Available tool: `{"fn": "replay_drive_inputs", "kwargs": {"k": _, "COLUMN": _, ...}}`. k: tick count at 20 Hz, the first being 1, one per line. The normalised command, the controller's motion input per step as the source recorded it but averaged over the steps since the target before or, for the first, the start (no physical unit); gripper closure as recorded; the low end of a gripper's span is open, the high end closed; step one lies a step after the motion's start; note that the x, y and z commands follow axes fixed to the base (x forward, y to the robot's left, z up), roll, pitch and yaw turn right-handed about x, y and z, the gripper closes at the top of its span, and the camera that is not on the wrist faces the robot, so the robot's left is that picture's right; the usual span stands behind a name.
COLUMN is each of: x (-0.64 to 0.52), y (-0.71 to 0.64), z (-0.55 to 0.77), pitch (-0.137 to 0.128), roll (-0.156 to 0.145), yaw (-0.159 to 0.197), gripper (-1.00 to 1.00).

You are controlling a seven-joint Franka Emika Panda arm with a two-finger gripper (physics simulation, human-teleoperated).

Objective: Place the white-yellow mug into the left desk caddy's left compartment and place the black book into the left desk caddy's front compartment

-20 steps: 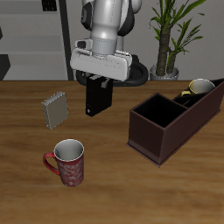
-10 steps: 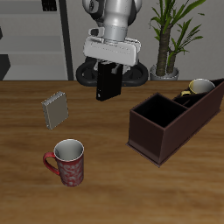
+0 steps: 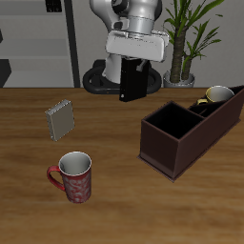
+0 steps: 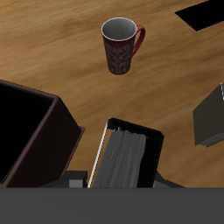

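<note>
Table wood-grain, satin sheen. Black book matt cover, pale paper pg edges. Left desk caddy matt dark brown. Red mug patterned, glossy. White-yellow mug glossy. Grey notebook ribbed.

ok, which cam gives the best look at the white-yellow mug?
Exterior view. The white-yellow mug shows its rim and handle, sitting inside the left desk caddy at its far end. The wrist view doesn't show it at all, only the red mug, the black book, the grey notebook and part of the desk caddy.

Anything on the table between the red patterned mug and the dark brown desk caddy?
Nothing: bare wood between the red patterned mug and the dark brown desk caddy, per exterior view.
</note>
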Motion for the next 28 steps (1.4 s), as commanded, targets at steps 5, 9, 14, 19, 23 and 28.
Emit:
{"fn": "replay_drive_inputs", "kwargs": {"k": 5, "x": -0.31, "y": 0.21, "z": -0.07, "pitch": -0.02, "roll": 0.015, "yaw": -0.032, "gripper": 1.0}}
{"fn": "replay_drive_inputs", "kwargs": {"k": 9, "x": -0.23, "y": 0.14, "z": -0.14, "pitch": 0.003, "roll": 0.014, "yaw": -0.059, "gripper": 1.0}}
{"fn": "replay_drive_inputs", "kwargs": {"k": 14, "x": -0.22, "y": 0.18, "z": -0.14, "pitch": -0.02, "roll": -0.02, "yaw": -0.014, "gripper": 1.0}}
{"fn": "replay_drive_inputs", "kwargs": {"k": 19, "x": -0.2, "y": 0.2, "z": -0.12, "pitch": 0.01, "roll": 0.064, "yaw": -0.006, "gripper": 1.0}}
{"fn": "replay_drive_inputs", "kwargs": {"k": 23, "x": -0.4, "y": 0.2, "z": 0.0, "pitch": -0.071, "roll": 0.033, "yaw": 0.003, "gripper": 1.0}}
{"fn": "replay_drive_inputs", "kwargs": {"k": 28, "x": -0.24, "y": 0.18, "z": 0.01, "pitch": -0.029, "roll": 0.048, "yaw": -0.018, "gripper": 1.0}}
